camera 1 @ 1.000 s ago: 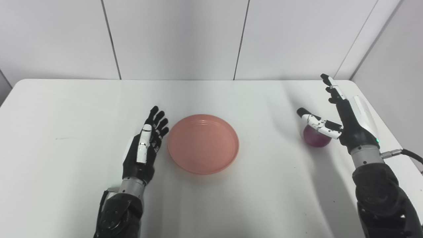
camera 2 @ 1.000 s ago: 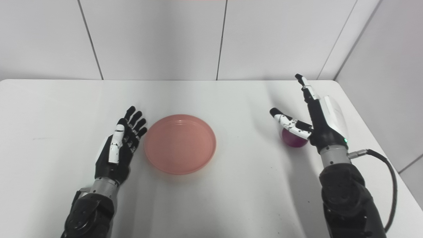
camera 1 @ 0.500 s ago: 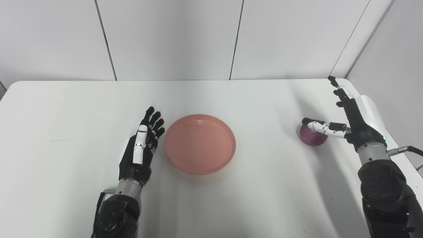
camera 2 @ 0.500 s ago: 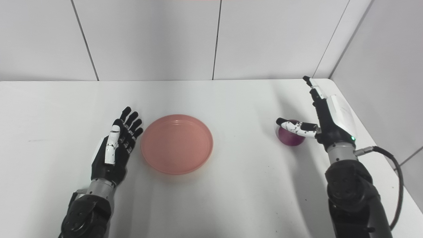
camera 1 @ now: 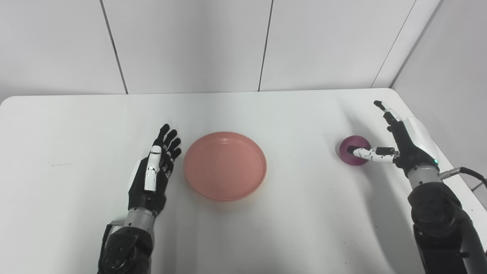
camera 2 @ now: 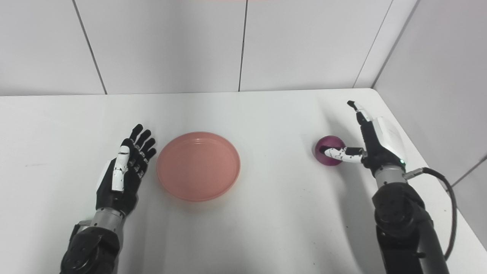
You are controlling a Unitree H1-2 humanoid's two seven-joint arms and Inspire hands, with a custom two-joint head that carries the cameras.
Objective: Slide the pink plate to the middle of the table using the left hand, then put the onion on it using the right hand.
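Now your right hand (camera 1: 399, 146) is reaching beside the onion (camera 1: 352, 149) near the bench's (camera 1: 296, 228) right edge, fingers spread, thumb lying across its near side, gripping nothing yet. The onion is looking round, firm and slick, likely to roll, so wrap around its widest part. Your left hand (camera 1: 154, 175) is resting open, just left of the pink plate (camera 1: 225, 164) mid-bench.

- The pink plate (camera 1: 225, 166) looks like smooth matt plastic.
- The onion (camera 1: 352, 146) has a smooth, faintly shiny purple skin.
- The bench (camera 1: 266, 228) is smooth, white, with a soft sheen.
- The left hand (camera 1: 154, 175) and right hand (camera 1: 399, 146) show black and white plastic shells with bare metal wrists.
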